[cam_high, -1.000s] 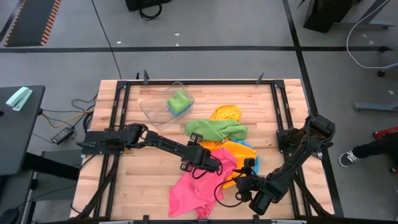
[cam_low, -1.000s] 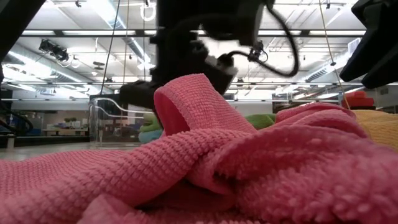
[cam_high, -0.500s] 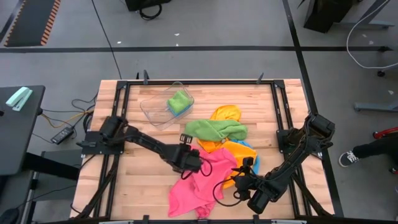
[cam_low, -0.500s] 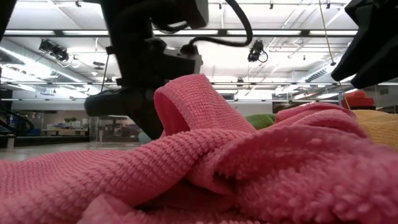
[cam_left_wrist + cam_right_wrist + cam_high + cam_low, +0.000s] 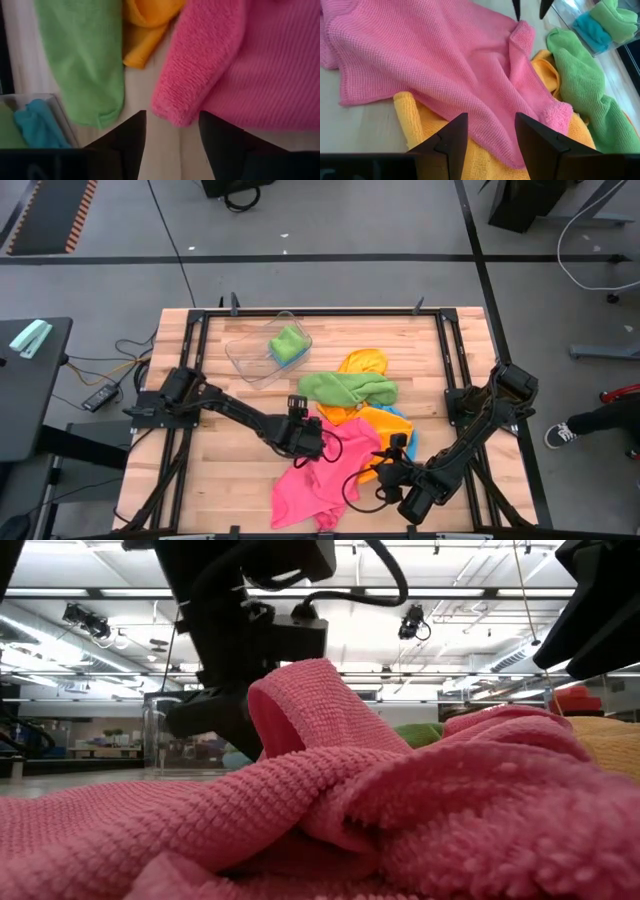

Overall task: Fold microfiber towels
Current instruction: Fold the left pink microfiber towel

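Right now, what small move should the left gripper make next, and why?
Probably ease forward and close on the pink towel's raised corner. The left gripper stands open just short of that corner, nothing between its fingers, and the towel lies crumpled, not yet folded.

A robotics lab or workshop hall, not a home.

The wooden worktop (image 5: 240, 465) stands in a black metal frame (image 5: 300, 311) on a grey concrete floor (image 5: 330, 280) with dark tape lines (image 5: 478, 255) and an orange-and-black hazard strip (image 5: 78, 218). Loose cables (image 5: 120, 360) lie beside it. The low view shows a high open ceiling with long strip lights (image 5: 80, 630) and hanging cables (image 5: 180, 610).
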Motion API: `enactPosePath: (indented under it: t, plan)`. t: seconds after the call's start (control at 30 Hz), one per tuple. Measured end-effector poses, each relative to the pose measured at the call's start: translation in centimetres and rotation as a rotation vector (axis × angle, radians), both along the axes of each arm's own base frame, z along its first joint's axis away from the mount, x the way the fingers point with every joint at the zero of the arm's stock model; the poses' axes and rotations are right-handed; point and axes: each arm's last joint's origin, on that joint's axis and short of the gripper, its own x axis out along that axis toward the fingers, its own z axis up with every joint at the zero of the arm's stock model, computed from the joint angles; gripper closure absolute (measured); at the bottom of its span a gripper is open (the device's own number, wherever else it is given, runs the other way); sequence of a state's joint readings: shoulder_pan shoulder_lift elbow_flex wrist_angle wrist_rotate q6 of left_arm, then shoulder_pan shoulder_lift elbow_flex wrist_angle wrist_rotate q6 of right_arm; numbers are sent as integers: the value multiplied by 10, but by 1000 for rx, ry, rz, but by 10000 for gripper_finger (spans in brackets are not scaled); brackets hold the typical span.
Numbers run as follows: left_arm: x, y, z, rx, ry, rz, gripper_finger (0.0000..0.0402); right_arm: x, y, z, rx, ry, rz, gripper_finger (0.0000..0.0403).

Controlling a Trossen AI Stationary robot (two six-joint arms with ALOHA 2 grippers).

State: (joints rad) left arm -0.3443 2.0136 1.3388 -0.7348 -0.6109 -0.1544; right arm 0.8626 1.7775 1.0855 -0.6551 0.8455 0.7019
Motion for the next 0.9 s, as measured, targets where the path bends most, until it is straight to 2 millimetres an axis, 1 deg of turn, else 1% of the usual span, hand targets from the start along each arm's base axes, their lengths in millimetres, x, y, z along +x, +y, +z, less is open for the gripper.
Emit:
enactPosePath:
  t: [0.1, 0.2, 0.3, 0.43, 0.57, 0.7, 0.73, 0.83, 0.9]
  plan:
    - [-4, 3, -9, 3, 8, -6, 211, 1, -1, 0, -3, 2, 1, 230]
    - [-8, 6, -18, 33, 13, -23, 222, 1, -1, 0, -5, 2, 3, 230]
    - [-11, 8, -22, 93, -11, -9, 235, 1, -1, 0, -4, 2, 3, 230]
    - [-8, 6, -21, 98, -32, -37, 258, 1, -1, 0, -3, 1, 3, 230]
    - [-4, 4, -20, 104, -50, -76, 301, 1, 0, 0, 1, -2, 3, 230]
    - [-1, 8, -20, 108, -58, -75, 375, 2, 1, 0, 11, -11, 4, 230]
    - [-1, 10, -20, 111, -52, -76, 388, 2, 1, 1, 13, -12, 3, 230]
    - [-2, 8, -16, 119, -37, -95, 391, 2, 1, 1, 12, -12, 6, 230]
    - [0, 3, -6, 108, -41, -109, 395, 2, 1, 0, 7, -9, 10, 230]
